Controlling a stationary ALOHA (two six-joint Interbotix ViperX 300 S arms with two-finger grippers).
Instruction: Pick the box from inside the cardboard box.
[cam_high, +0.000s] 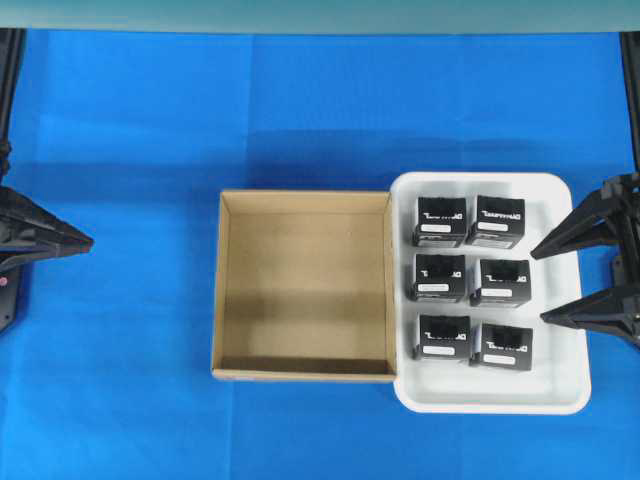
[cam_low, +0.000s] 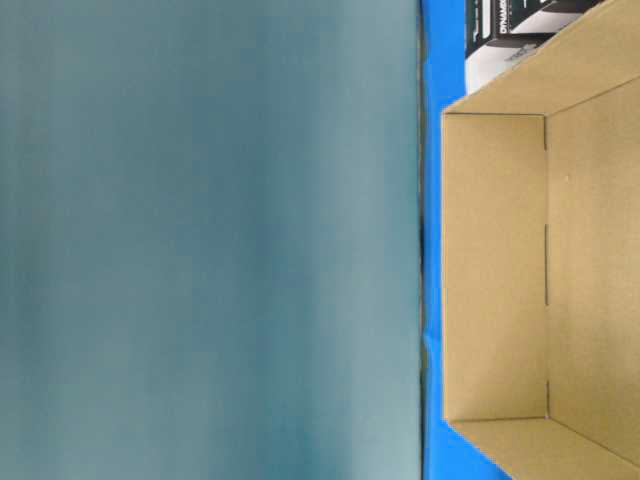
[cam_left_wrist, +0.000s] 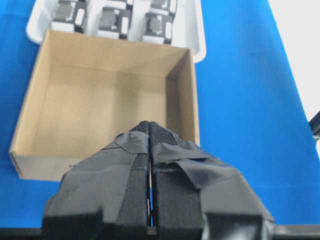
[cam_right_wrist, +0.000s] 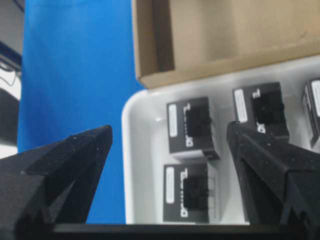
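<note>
A blue table (cam_high: 150, 130) carried the cardboard box (cam_high: 228, 290), touching a white tray (cam_high: 570, 395) holding 6 black boxes (cam_high: 440, 221). The right end effector (cam_high: 560, 283) stood apart above the tray; the left end effector (cam_high: 88, 241) was together, well apart from the boxes.

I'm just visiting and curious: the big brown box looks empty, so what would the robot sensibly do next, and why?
Probably nothing more: the cardboard box holds nothing, all six black boxes sit in the white tray, the right gripper is open and holds nothing, and the left gripper is shut.
</note>
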